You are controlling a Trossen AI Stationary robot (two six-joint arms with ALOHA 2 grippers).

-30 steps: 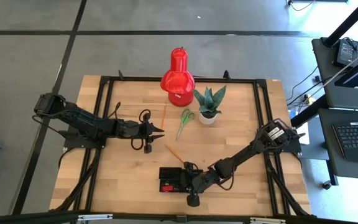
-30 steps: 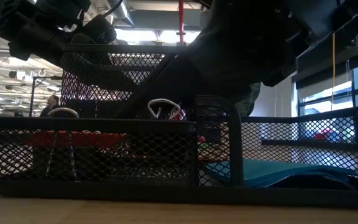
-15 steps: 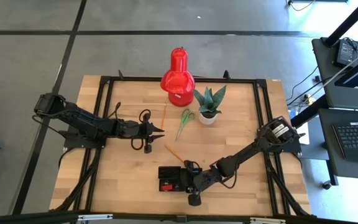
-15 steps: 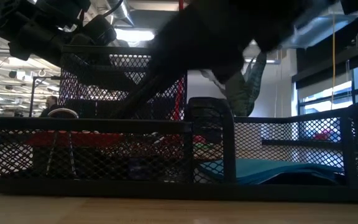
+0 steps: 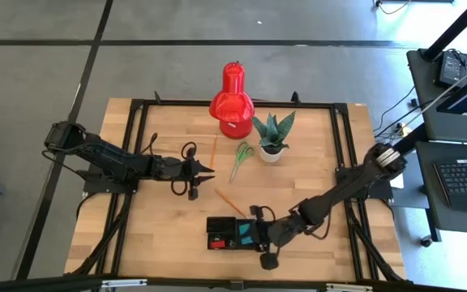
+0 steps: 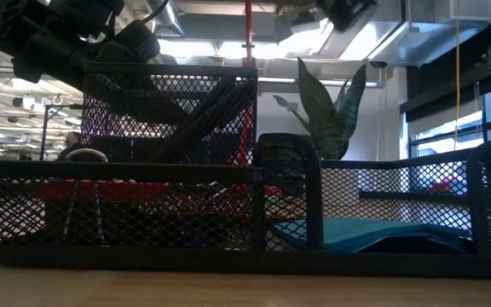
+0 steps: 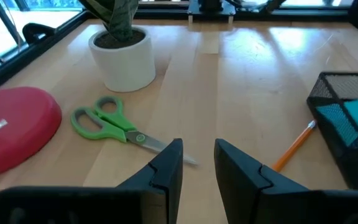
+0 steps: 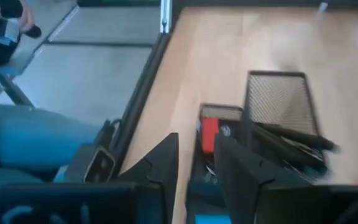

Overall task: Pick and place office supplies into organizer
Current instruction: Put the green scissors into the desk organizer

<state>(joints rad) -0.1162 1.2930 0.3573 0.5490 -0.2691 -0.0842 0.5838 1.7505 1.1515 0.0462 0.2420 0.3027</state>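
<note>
High view: right gripper [image 5: 258, 230] slightly open, seemingly empty, just above organizer [image 5: 227, 234]

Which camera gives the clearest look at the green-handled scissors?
The left wrist view: the green-handled scissors lie large and unobstructed on the wooden table. The high view shows them small. I can't find them in the low or right wrist views.

Black mesh organizer [image 5: 232, 234] near table's front edge, holding a flat blue note pad [image 5: 244, 233], a red piece [image 5: 216, 237] and upright black pens [image 6: 196, 115]; orange pencil [image 5: 228, 201] and green-handled scissors [image 5: 241, 159] lying loose on the wood.
</note>
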